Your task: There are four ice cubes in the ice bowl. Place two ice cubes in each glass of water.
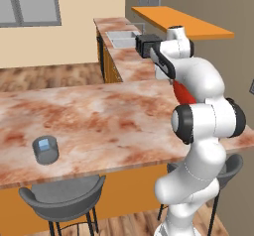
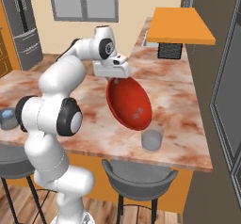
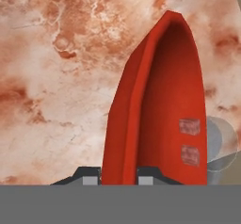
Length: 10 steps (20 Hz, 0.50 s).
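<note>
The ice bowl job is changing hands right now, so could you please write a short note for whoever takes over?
Gripper: shut on the ice bowl at its rim, holding it lifted and tipped steeply over the counter.
Ice cubes: two sit inside the tilted bowl, near its lower side.
Near glass: right under the bowl's low edge; its contents are unclear.
Far glass: at the counter's other end, with pale ice inside.
Left: get the bowl's two cubes into the near glass.
</note>
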Tool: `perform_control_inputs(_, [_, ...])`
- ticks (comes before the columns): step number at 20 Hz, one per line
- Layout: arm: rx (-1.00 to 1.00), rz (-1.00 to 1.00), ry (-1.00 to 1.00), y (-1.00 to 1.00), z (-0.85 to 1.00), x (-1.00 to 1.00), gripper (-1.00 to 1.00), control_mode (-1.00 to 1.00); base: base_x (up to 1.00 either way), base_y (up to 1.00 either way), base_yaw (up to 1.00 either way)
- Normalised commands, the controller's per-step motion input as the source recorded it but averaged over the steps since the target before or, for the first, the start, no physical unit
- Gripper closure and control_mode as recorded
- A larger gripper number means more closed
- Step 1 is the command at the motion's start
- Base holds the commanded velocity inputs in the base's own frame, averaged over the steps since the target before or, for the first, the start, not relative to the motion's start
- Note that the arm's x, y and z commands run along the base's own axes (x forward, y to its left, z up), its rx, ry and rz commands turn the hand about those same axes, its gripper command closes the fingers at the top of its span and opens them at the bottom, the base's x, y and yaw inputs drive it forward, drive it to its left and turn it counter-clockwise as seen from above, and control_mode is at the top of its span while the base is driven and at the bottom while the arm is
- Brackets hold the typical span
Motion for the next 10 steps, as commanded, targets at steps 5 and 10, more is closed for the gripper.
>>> perform_control_inputs(5, [0.03, 0.01, 0.0, -0.05, 0.13, -0.12, 1.0, -1.0, 0.0, 0.0, 0.0])
perform_control_inputs(10, [0.04, 0.0, 0.0, -0.01, 0.04, -0.05, 1.0, -1.0, 0.0, 0.0, 0.0])
